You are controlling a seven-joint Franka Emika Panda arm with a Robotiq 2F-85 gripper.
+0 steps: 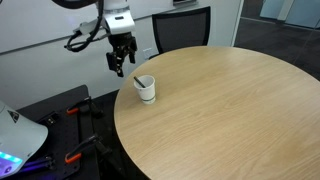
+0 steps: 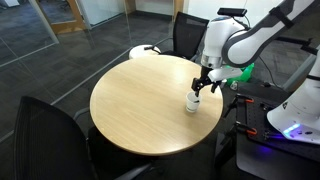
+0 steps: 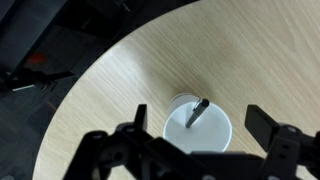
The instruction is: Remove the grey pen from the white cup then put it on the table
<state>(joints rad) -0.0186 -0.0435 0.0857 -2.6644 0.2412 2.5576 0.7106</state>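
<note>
My gripper (image 1: 120,67) hangs above the white cup (image 1: 147,92), its fingers spread wide on either side and holding nothing. The grey pen (image 3: 198,111) leans inside the cup, which stands near the table's (image 1: 220,110) edge.

In the wrist view the dark body of the gripper (image 3: 197,116) covers the near side of the white cup (image 3: 215,135) and is itself cut off by the bottom edge. The grey pen (image 3: 198,110) between its jaws shows along its length, down to the floor of the cup. In an exterior view the pen just below the gripper (image 2: 203,86) is too small to pick out; in an exterior view the table (image 1: 230,110), stretching away from the gripper, runs off the right and bottom edges.
</note>
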